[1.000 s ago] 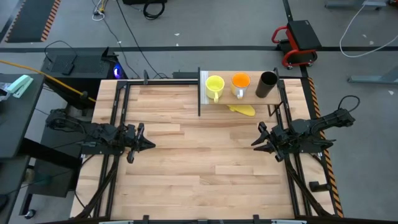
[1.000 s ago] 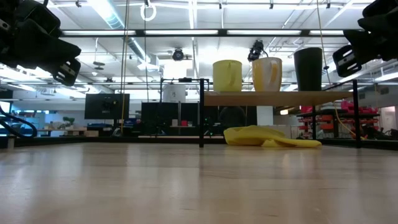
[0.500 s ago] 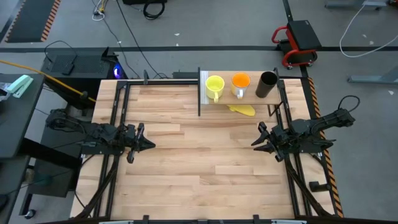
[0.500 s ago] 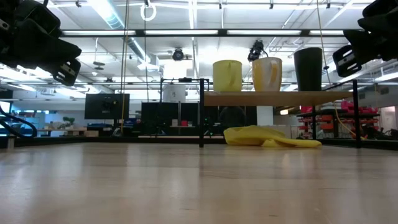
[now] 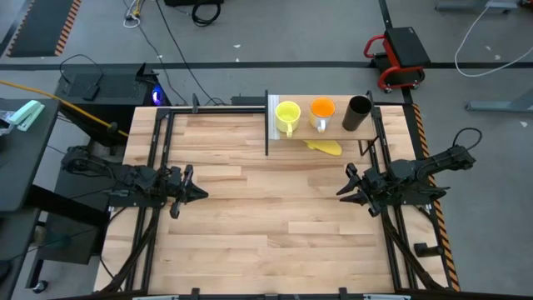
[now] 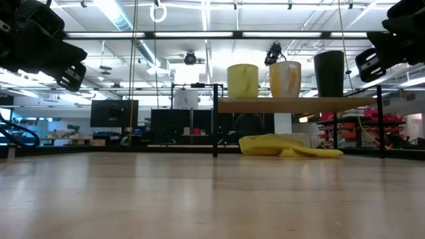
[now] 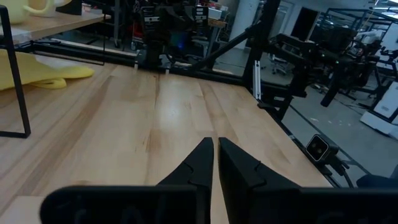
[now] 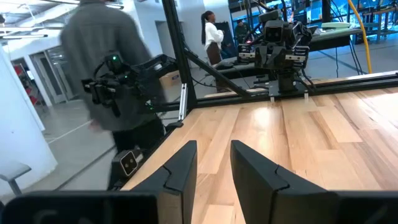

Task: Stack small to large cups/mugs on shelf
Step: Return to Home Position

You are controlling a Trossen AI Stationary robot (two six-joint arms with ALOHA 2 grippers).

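Note:
On the shelf (image 5: 321, 125), a pale board on thin black posts at the table's far edge, three cups stand upright in a row: the yellow mug (image 5: 287, 114), the orange mug with the white handle (image 5: 321, 111) and the taller black cup (image 5: 358, 112). The low view shows the same row on the board (image 6: 299, 104): yellow mug (image 6: 243, 80), orange mug (image 6: 285, 79), black cup (image 6: 329, 73). My left gripper (image 5: 200, 193) hovers shut over the table's left side. My right gripper (image 5: 340, 190) hovers open over the right side, nearer than the shelf. Neither touches anything.
A flat yellow lump (image 5: 323, 147) lies on the table under the shelf's near edge, also seen in the low view (image 6: 289, 146) and the left wrist view (image 7: 37, 71). A black metal frame rims the table. A person (image 8: 106, 74) stands beyond the table's left side.

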